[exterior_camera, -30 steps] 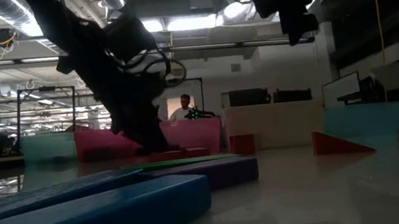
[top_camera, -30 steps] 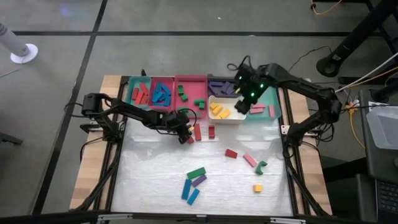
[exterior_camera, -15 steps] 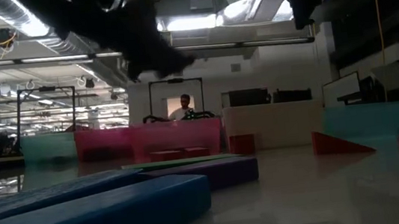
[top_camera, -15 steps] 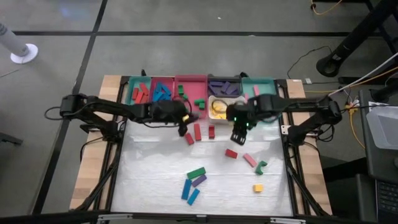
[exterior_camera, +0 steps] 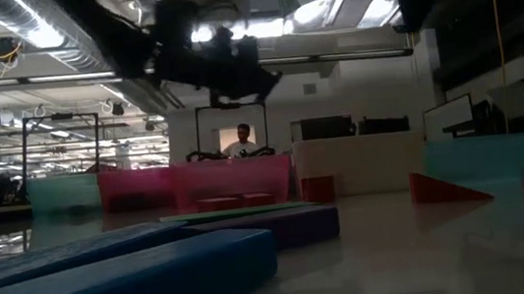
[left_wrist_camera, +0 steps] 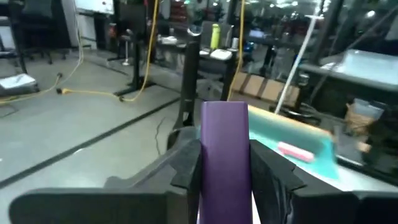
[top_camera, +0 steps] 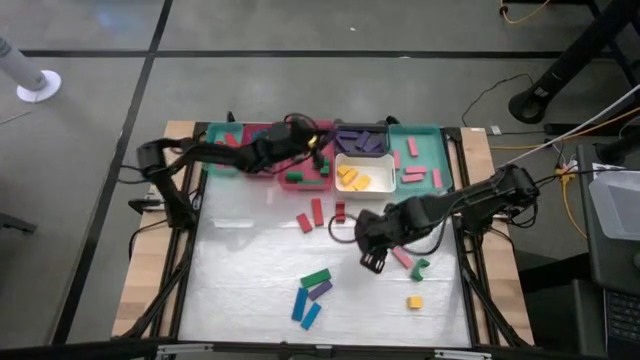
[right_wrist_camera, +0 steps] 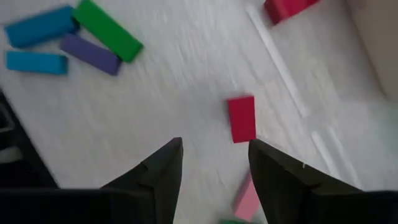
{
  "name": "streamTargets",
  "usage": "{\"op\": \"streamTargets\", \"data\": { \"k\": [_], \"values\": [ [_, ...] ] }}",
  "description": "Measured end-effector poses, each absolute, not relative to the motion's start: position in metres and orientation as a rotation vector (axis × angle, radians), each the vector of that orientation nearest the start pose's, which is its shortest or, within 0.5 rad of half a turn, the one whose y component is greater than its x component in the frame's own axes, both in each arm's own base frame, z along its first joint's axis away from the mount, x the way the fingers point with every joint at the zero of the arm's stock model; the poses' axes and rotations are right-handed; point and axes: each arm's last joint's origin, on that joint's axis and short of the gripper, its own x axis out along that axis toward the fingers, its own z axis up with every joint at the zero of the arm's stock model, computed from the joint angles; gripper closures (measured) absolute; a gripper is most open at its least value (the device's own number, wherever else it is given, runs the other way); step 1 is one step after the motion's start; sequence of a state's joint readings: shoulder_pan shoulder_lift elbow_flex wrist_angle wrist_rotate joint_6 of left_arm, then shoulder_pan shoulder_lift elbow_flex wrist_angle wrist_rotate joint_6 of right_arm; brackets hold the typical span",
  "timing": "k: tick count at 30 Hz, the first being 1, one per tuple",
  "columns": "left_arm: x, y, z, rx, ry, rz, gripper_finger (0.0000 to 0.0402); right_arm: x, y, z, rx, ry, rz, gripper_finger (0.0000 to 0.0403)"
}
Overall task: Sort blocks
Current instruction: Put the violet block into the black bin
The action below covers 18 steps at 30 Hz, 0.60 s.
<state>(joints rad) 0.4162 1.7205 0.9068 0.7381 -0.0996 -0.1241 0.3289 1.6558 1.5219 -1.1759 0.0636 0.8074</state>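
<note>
The right gripper [right_wrist_camera: 211, 171], jaws open and empty, hovers over the mat; the red block [right_wrist_camera: 241, 118] lies just ahead at twelve o'clock, its long axis running along the approach. The left gripper [left_wrist_camera: 225, 168] clamps an upright purple block [left_wrist_camera: 224, 155] above the trays [top_camera: 300, 181].

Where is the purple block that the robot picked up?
The purple block is pinched in the left gripper, held in the air above the row of trays at the far side of the table, near the pink tray and the black tray.
</note>
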Motion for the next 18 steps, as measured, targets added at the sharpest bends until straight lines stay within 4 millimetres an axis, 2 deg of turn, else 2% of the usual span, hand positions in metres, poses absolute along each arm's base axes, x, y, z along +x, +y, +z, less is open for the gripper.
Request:
{"op": "streamTargets", "data": {
  "k": [5,8,13,18],
  "values": [
    [0.367,0.186,0.212,-0.154,0.032,0.515,0.0308,0.313,0.114,0.276,0.384,1.342,-0.313,0.0219],
    [0.384,0.198,0.204,-0.182,0.035,0.501,0.0307,0.321,0.119,0.259,0.358,1.393,-0.334,0.0219],
    [0.407,0.210,0.189,-0.189,0.059,0.500,0.0307,0.331,0.123,0.233,0.330,1.465,-0.365,0.0219],
    [0.416,0.215,0.178,-0.207,0.103,0.505,0.0295,0.337,0.126,0.213,0.313,1.526,-0.381,0.0219]
  ]
}}
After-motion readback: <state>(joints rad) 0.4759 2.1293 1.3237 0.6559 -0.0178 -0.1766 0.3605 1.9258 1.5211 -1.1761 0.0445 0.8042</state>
